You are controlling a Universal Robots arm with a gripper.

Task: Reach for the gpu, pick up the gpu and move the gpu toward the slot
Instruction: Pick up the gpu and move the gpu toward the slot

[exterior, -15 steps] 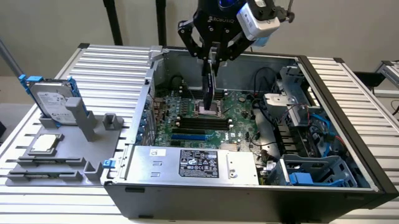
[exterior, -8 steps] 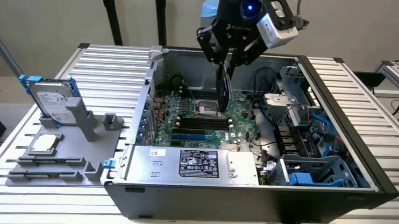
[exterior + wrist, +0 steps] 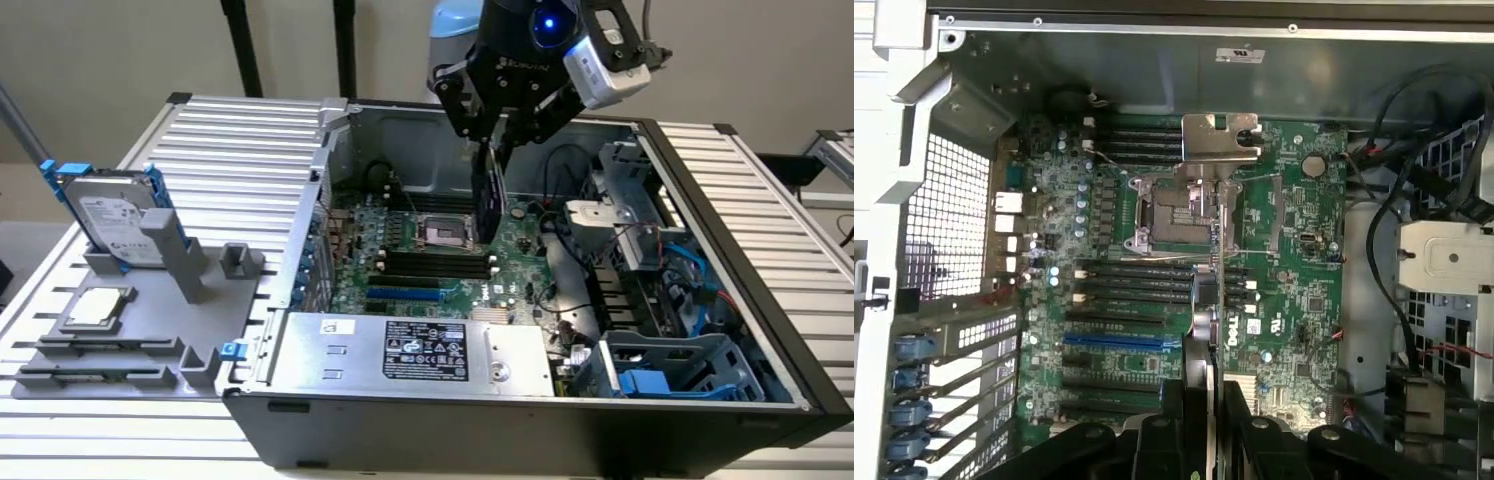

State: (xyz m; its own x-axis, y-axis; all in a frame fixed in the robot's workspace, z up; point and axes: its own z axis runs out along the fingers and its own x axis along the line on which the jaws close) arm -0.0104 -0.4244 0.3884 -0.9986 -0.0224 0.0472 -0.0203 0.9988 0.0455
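gripper [image 3: 497, 135] clamps gpu [image 3: 490, 195] edge-on, upper centre, above motherboard [image 3: 441, 270]; i judge tilt could snag components.

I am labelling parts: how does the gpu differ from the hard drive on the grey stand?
The gpu hangs from the gripper inside the case; the hard drive stands in a grey holder outside it. The gpu is a thin card; the hard drive is thicker and silver. Both stand upright.
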